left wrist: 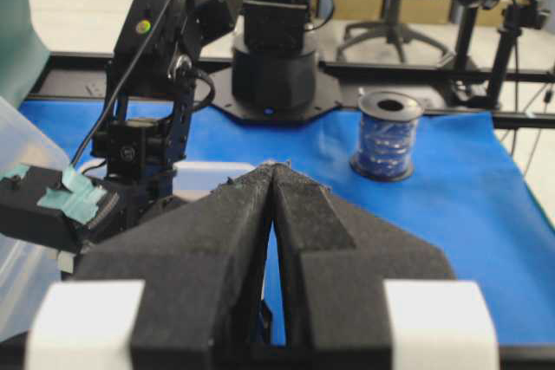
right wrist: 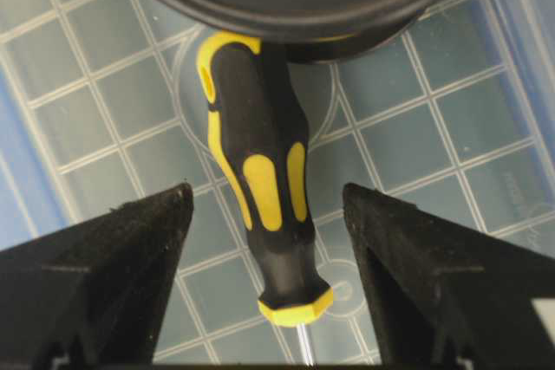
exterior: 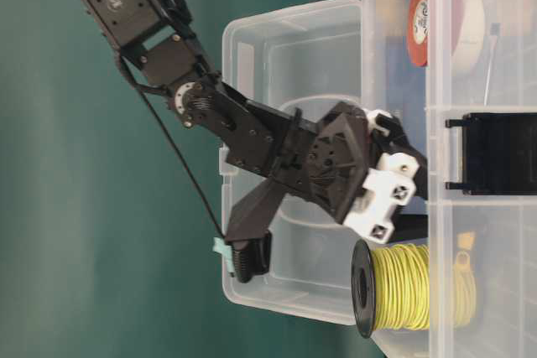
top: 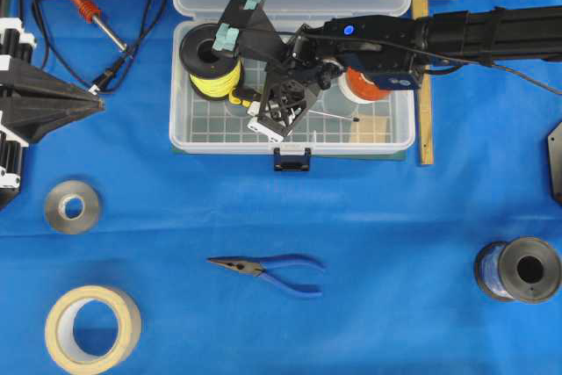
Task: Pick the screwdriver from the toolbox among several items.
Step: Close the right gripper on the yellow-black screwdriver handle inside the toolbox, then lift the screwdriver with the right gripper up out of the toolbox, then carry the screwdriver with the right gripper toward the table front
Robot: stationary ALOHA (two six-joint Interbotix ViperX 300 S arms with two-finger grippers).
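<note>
The clear toolbox (top: 184, 120) stands open at the top middle. The screwdriver lies on its gridded floor; the yellow-and-black handle (right wrist: 260, 179) shows in the right wrist view, its butt end under the rim of a yellow wire spool (top: 211, 59). Overhead only its thin shaft (top: 338, 116) is clear. My right gripper (right wrist: 267, 201) is down inside the box, open, one finger on each side of the handle, not touching it; overhead it is here (top: 272, 110). My left gripper (top: 92, 103) rests shut and empty at the left edge, also in the left wrist view (left wrist: 273, 171).
An orange tape roll (top: 364, 85) also sits in the box. On the blue cloth lie a soldering iron (top: 79, 2), blue pliers (top: 272, 270), a masking tape roll (top: 92, 327), a grey ring (top: 73, 206) and a blue wire spool (top: 518, 270). A wooden mallet (top: 426, 103) lies right of the box.
</note>
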